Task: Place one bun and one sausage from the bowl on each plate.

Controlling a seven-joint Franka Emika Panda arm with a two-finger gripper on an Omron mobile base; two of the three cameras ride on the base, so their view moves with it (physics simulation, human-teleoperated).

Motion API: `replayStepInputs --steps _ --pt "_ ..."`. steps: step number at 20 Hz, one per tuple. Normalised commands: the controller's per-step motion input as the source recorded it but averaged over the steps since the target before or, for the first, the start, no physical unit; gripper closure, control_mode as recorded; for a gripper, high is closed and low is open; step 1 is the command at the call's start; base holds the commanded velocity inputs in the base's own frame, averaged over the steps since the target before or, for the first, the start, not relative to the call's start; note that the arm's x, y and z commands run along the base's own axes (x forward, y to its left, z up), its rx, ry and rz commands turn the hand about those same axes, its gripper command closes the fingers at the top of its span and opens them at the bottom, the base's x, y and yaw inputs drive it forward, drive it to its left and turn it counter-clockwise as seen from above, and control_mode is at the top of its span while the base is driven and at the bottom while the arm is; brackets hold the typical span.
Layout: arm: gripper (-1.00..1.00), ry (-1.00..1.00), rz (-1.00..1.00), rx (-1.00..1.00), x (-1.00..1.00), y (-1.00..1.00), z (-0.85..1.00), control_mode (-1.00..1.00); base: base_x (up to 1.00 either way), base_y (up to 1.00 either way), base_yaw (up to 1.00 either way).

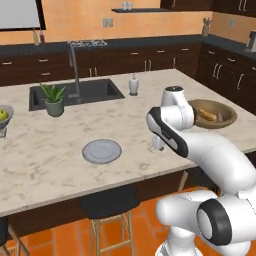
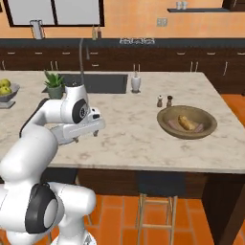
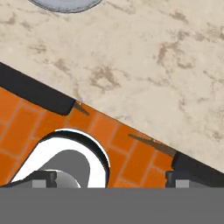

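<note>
The pale grey-blue plate (image 1: pixel 102 151) lies bare on the marble island, near its front edge; its rim also shows in the hand view (image 3: pixel 65 4). At the island's right end stands the tan bowl (image 2: pixel 209 120). It holds a golden bun (image 2: pixel 187 123) and pinkish sausages on both sides of it. From the left base view the bowl (image 1: pixel 226 111) sits behind my arm. My gripper (image 1: pixel 157 145) hangs well above the counter's front edge, right of the plate and well left of the bowl. Its fingertips (image 3: pixel 43 178) stand wide apart, so it is open with nothing between them.
A dark sink (image 1: pixel 75 92) with a tall faucet, a potted plant (image 1: pixel 53 100) and a white soap dispenser (image 1: pixel 133 84) stand behind the plate. A small fruit bowl (image 2: pixel 5 91) sits far left. Salt and pepper shakers (image 2: pixel 164 101) stand near the bowl. Stools (image 1: pixel 107 202) are below the counter edge.
</note>
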Motion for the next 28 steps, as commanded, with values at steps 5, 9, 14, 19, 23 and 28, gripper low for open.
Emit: replayStepInputs --steps 5,9,14,19,23,28 --pt "-1.00 0.00 0.00 0.00 0.00 0.00 0.00 1.00 0.70 -1.00 0.00" --pt "-1.00 0.00 0.00 0.00 0.00 0.00 0.00 1.00 0.90 -1.00 0.07" --pt "-1.00 0.00 0.00 0.00 0.00 0.00 0.00 1.00 0.92 -0.78 0.11" --pt "-1.00 0.09 0.14 0.08 1.00 -0.31 -0.07 -1.00 0.00 0.00 0.00" --pt "-1.00 -0.01 0.07 0.05 1.00 -0.66 0.01 -1.00 0.00 0.00 0.00" --pt "-1.00 -0.04 -0.01 0.00 0.96 -0.76 -0.06 -1.00 0.00 0.00 0.00"
